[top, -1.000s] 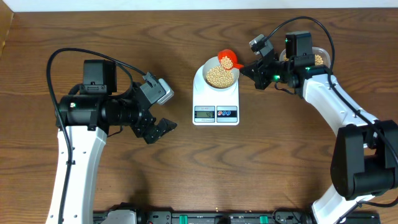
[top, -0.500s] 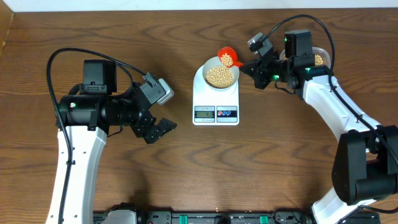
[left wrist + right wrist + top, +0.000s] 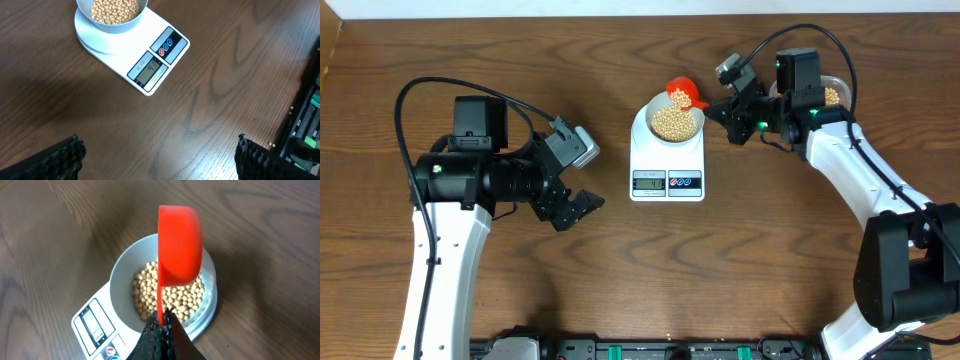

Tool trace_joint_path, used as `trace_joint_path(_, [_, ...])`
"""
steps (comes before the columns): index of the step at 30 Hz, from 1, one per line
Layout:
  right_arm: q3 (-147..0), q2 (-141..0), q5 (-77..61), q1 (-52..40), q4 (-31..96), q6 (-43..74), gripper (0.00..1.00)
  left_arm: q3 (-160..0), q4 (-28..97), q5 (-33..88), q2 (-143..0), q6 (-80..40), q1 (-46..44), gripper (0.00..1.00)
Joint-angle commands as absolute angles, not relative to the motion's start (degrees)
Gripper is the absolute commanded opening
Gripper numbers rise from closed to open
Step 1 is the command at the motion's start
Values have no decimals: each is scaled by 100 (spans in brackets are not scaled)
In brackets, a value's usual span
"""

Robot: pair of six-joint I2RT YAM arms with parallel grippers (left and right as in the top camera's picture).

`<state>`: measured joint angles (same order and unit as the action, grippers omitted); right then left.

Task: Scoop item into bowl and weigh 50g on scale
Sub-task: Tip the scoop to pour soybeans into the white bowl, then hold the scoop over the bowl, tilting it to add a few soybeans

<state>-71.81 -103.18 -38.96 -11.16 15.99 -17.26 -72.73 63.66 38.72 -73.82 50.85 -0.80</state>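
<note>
The bowl point(image 3: 653, 112) of beans point(image 3: 675, 123) fills the back of the scale point(image 3: 667, 160). The red scoop point(image 3: 686, 94) hangs above the bowl's back rim. The right gripper point(image 3: 713, 108) pinches it, blocking the scale's right side. The left gripper point(image 3: 584, 205), fingers apart, waits front-left. Bare table point(image 3: 670, 270) lies in front.

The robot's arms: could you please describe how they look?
The left arm and right arm have white curved links, black joint housings and looping black cables. A grey camera sits at each wrist. The fingers are black and ridged; green lights glow on the right arm.
</note>
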Motion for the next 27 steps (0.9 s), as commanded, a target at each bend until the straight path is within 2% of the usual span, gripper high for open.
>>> trace_joint_path(1, [-7168, -10088, -4123, -1162, 1514, -1804, 1, -7358, 6383, 3944, -7373, 5074, -56, 98])
trace_joint_path(3, [-7168, -10031, -4254, -1188, 1476, -1804, 1, -7358, 6383, 3944, -7373, 5074, -56, 98])
trace_joint_path(7, [-7166, -10044, -3612, -1264, 1719, -1809, 1, -7358, 6383, 3944, -7373, 5074, -56, 98])
trace_joint_path(20, [-7168, -9959, -3754, -1280, 1695, -1806, 1, -7358, 6383, 3944, -7373, 5074, -56, 98])
trace_joint_path(23, [-7150, -9985, -3341, -1291, 1785, -1809, 1, -7358, 6383, 3944, -7373, 5074, -56, 98])
trace_joint_path(27, [-7161, -9870, -3817, -1286, 1643, -1804, 1, -7358, 6383, 3944, -7373, 5074, -56, 98])
